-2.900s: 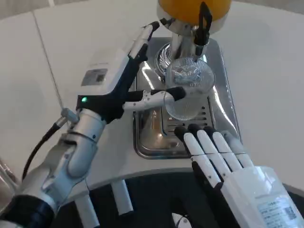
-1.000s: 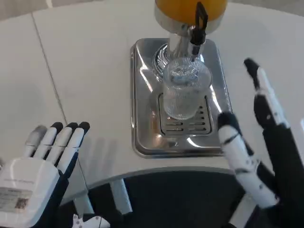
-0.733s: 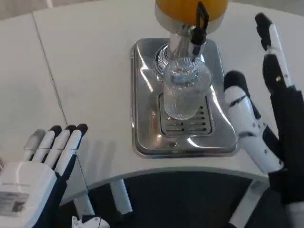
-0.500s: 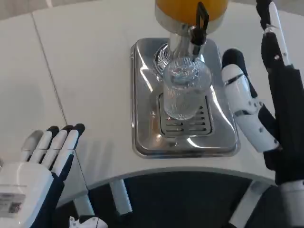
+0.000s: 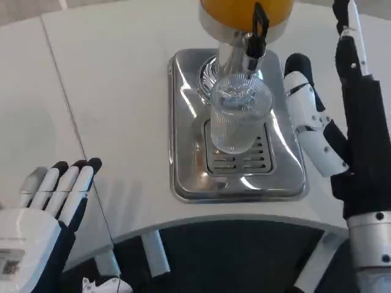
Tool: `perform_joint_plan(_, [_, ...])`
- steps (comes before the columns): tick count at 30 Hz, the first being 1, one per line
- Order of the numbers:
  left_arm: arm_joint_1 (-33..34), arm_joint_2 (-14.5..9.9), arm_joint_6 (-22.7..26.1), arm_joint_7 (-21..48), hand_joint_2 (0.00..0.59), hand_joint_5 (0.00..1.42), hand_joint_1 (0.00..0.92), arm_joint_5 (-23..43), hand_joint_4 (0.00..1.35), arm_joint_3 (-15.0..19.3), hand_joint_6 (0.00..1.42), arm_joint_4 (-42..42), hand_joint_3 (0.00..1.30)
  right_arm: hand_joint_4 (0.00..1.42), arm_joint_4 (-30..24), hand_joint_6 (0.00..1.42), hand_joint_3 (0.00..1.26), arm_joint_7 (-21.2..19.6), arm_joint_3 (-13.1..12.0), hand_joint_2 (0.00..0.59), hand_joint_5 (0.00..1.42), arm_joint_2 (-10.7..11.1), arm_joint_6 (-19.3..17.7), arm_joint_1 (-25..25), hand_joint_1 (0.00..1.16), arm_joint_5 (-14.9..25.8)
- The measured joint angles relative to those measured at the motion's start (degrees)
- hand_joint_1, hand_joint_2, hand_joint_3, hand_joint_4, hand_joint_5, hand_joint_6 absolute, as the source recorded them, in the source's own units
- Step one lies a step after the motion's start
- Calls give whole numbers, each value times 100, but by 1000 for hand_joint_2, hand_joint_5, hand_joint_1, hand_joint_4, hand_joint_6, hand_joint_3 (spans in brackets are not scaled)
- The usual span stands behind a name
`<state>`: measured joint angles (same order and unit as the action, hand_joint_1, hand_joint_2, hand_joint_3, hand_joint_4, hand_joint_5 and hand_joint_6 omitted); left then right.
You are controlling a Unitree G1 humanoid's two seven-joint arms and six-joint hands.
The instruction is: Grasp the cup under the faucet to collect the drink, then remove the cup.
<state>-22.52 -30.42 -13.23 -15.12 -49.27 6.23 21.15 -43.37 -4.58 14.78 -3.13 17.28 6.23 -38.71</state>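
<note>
Left robot hand (image 5: 38, 210) cut off by frame

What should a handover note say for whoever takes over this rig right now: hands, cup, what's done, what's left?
Left hand: open, fingers apart, low at the table's near left edge, holding nothing.
Right hand: open, raised beside the drip tray, to the cup's right, not touching it.
Cup: clear, upright on the tray grate under the black faucet of the orange dispenser; looks empty.
Done: cup stands in place.
Left: work the faucet, fill the cup, take the cup away.
</note>
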Motion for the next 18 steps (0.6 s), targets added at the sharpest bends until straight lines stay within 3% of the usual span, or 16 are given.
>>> perform_joint_plan(9, [2,0,0,11,48,0,0,34,0,11,0,-3,0,0,836,0,0,-258,-267,526,0,-33,-43,703,200,433])
perform_joint_plan(18, [35,0,2,20,49,0,0,45,0,16,0,-65,0,0,1403,0,0,-164,-365,526,0,-84,-49,1555,199,609])
